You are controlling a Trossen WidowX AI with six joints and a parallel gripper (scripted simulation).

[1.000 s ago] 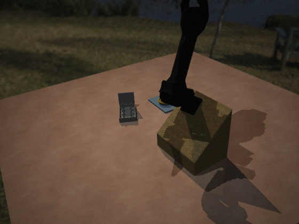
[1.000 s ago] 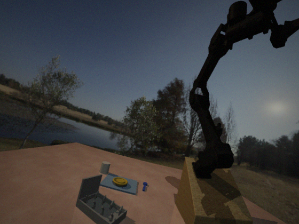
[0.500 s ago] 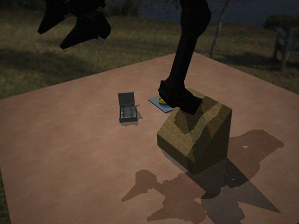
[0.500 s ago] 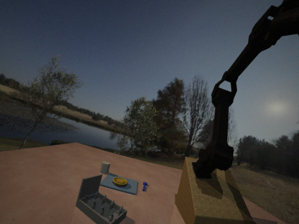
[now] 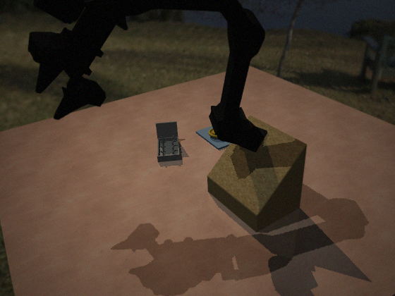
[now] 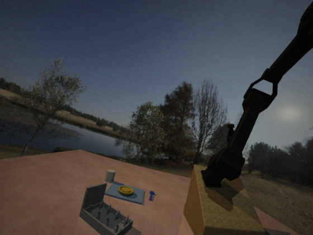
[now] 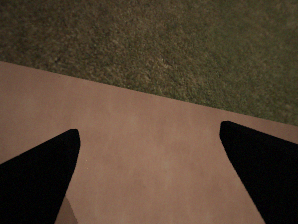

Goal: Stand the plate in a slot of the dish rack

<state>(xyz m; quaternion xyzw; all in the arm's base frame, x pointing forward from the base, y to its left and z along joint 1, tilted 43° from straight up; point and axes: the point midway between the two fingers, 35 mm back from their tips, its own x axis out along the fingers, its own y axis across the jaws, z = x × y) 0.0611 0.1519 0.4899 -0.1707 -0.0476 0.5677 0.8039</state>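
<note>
the yellow plate (image 6: 126,190) lies flat on a blue mat (image 6: 137,197) out on the reddish table (image 6: 42,179), and in the top view only a sliver of it peeks out from behind the arm's base. just at its 8 o'clock in the exterior view sits the grey dish rack (image 6: 104,215), back panel up, pegs in rows. a pale cylinder (image 6: 110,175) stands at the mat's 11 o'clock corner, a small blue object (image 6: 151,195) just off the mat at 3 o'clock. the tan wedge block (image 6: 221,212) carries the arm's base, at the plate's 4 o'clock.

the gripper (image 5: 67,89) hangs high at the top view's 10 o'clock, well apart from the plate, out beyond the rack. fingers spread wide, nothing between them; the wrist view looks down on bare table edge and grass (image 7: 150,45).
</note>
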